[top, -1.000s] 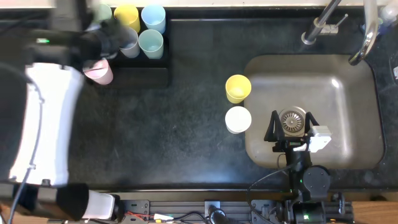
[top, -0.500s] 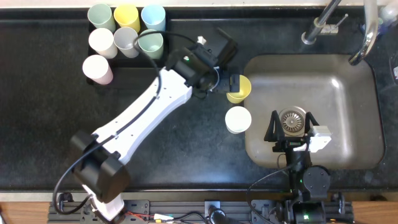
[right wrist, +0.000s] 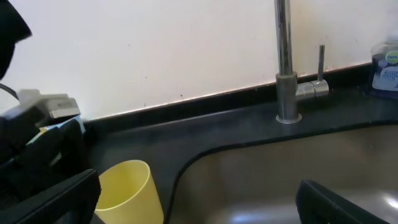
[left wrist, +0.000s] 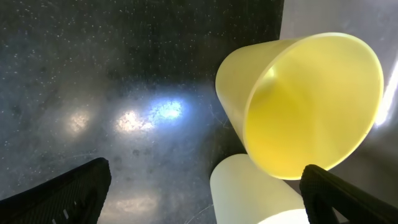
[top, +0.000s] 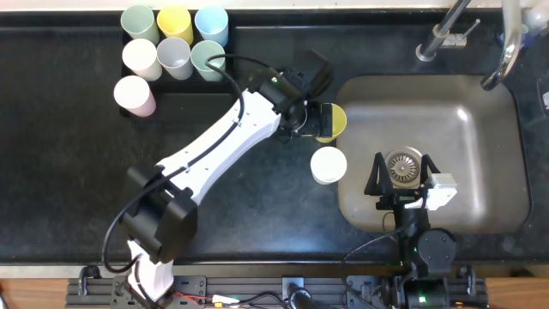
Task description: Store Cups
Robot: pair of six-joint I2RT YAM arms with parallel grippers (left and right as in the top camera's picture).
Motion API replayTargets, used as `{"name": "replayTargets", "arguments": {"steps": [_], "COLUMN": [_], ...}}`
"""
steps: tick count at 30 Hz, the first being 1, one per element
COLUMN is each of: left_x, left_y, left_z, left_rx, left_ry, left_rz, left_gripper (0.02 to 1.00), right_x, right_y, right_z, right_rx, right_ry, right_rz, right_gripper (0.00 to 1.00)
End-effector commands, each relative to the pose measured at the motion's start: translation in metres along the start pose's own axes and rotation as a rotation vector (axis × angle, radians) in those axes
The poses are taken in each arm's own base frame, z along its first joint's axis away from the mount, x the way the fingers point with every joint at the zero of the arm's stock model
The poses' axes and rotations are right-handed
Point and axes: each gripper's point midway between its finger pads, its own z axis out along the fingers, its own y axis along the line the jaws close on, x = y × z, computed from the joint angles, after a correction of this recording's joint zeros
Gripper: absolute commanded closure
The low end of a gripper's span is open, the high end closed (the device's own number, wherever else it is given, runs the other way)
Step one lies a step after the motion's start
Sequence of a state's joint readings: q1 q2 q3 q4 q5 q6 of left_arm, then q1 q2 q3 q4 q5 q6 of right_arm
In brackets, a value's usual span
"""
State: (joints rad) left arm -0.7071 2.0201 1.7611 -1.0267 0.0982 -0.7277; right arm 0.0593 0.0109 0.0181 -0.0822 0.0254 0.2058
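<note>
At edge of sink (top: 480,94), on dark counter (top: 274,215): yellow cup (top: 334,122), upright, white cup (top: 328,165) just beside. Left gripper (top: 312,118) spread wide, close against yellow cup, nothing held. Centre cup between fingers (left wrist: 68,190), pinch wall gently, lift straight, avoid nudging white cup. Right gripper (top: 401,176) released, parked over sink.

The left arm (top: 225,142) is covering the yellow cup's (top: 337,121) left side from above. The white cup (left wrist: 244,193) is running off the left wrist view's edge. The faucet's (right wrist: 283,62) top and the soap bottle (right wrist: 386,65) are getting cropped in the right wrist view.
</note>
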Motion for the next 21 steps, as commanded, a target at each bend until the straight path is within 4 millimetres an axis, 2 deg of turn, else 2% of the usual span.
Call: {"name": "replayTargets", "arguments": {"steps": [1, 10, 20, 21], "left_x": [0.0, -0.01, -0.02, -0.02], "left_y": [-0.004, -0.005, 0.005, 0.004], "left_z": [0.002, 0.022, 0.022, 0.022], "left_rx": [0.014, 0.019, -0.02, -0.019], "left_ry": [0.009, -0.004, -0.045, -0.046], "left_rz": [-0.013, -0.019, -0.047, -0.048], "left_gripper": [0.018, 0.018, 0.018, 0.053], "right_x": [0.004, 0.004, 0.004, 0.004], "right_y": [0.0, 0.0, 0.0, 0.0], "right_z": [0.0, 0.0, 0.0, 0.0], "right_rx": [-0.004, -0.004, -0.004, -0.004], "right_ry": [0.003, 0.002, 0.003, 0.002], "right_rz": [0.004, 0.004, 0.004, 0.004], "right_gripper": [0.003, 0.003, 0.003, 0.003]}}
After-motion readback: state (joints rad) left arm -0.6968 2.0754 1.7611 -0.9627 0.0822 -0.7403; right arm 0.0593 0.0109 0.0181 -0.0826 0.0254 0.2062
